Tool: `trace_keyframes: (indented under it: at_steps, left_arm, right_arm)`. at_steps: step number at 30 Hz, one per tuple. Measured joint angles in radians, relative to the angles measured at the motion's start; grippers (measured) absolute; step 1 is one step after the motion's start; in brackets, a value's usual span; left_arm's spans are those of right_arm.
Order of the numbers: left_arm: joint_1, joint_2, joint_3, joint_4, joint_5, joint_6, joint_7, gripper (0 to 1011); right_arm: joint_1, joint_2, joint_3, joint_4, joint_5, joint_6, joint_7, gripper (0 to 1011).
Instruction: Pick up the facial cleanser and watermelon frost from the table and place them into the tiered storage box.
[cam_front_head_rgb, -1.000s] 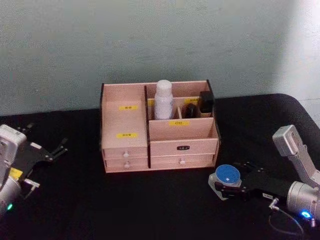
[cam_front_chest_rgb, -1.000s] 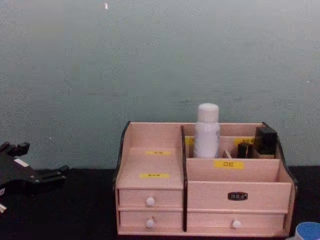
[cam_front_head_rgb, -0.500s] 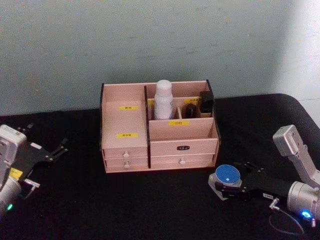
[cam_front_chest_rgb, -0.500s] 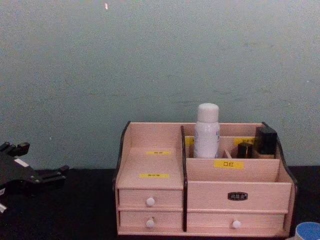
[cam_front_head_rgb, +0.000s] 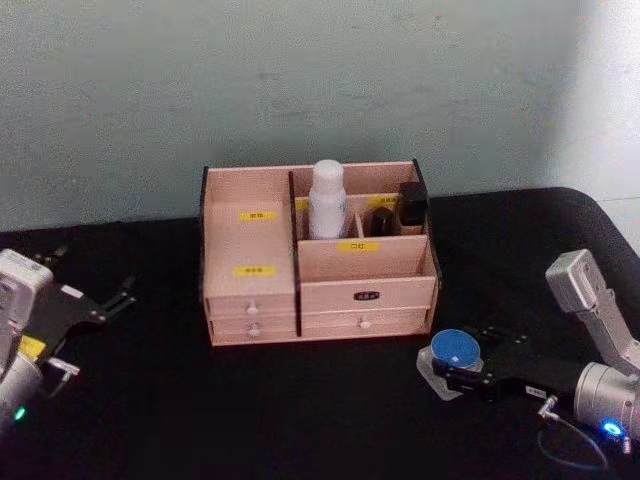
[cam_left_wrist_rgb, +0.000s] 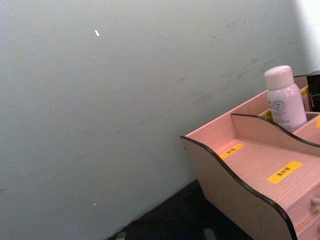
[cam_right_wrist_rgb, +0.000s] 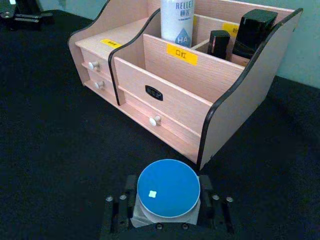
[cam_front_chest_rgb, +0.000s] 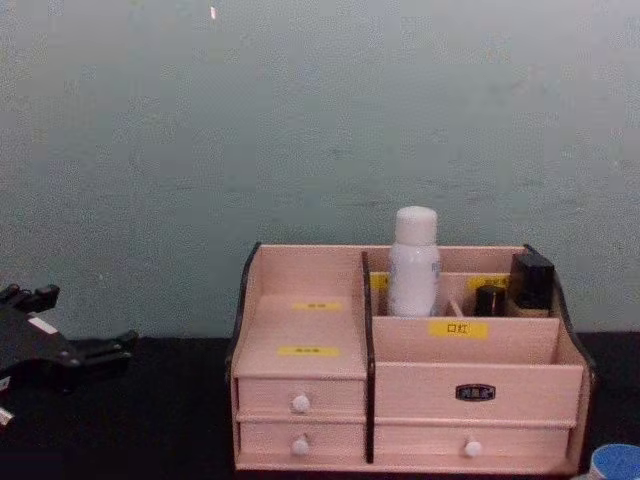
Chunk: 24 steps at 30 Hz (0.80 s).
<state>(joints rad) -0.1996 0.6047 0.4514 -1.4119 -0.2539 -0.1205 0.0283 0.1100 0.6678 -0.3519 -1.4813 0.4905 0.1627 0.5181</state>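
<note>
the watermelon frost (cam_front_head_rgb: 456, 348), a squat clear jar with a round blue lid, sits just off the front right corner of the box, low over the black tabletop (cam_front_head_rgb: 300, 410). whether it rests on the cloth or hangs a little above it cannot be told. in the right wrist view the lid (cam_right_wrist_rgb: 168, 189) faces up with a small white square at its middle. the right gripper (cam_front_head_rgb: 450, 364) is closing on the jar, with a black finger (cam_right_wrist_rgb: 131, 184) to either side. the right arm reaches in from the right edge of the table.

the tiered storage box (cam_front_head_rgb: 250, 245), a pale pink wooden organiser with dark edges, yellow labels and white-knobbed drawers, stands at the middle of the table against the pale green wall (cam_front_head_rgb: 300, 80). the facial cleanser (cam_front_head_rgb: 326, 200), a tall white cylindrical bottle with a rounded cap, stands upright in a rear compartment of the box, just right of the centre divider. two small black bottles (cam_front_head_rgb: 412, 203) stand in the rear compartments to its right.

the left gripper (cam_front_head_rgb: 92, 278) is low at the table's left edge, well apart from the box, with its fingers spread and nothing between them.
</note>
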Motion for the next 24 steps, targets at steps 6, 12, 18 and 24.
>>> trace_keyframes:
  at_steps: [6, 12, 18, 24]
  left_arm:
    - [0.000, 0.000, 0.000, 0.000, 0.000, 0.000, 0.000, 1001]
    - [0.000, 0.000, 0.000, 0.000, 0.000, 0.000, 0.000, 1001]
    - [0.000, 0.000, 0.000, 0.000, 0.000, 0.000, 0.000, 1001]
    - [0.000, 0.000, 0.000, 0.000, 0.000, 0.000, 0.000, 1001]
  right_arm:
    - [0.000, 0.000, 0.000, 0.000, 0.000, 0.000, 0.000, 724]
    - [0.000, 0.000, 0.000, 0.000, 0.000, 0.000, 0.000, 724]
    - [0.000, 0.000, 0.000, 0.000, 0.000, 0.000, 0.000, 724]
    - [0.004, 0.003, -0.008, 0.001, -0.006, -0.011, 0.018, 724]
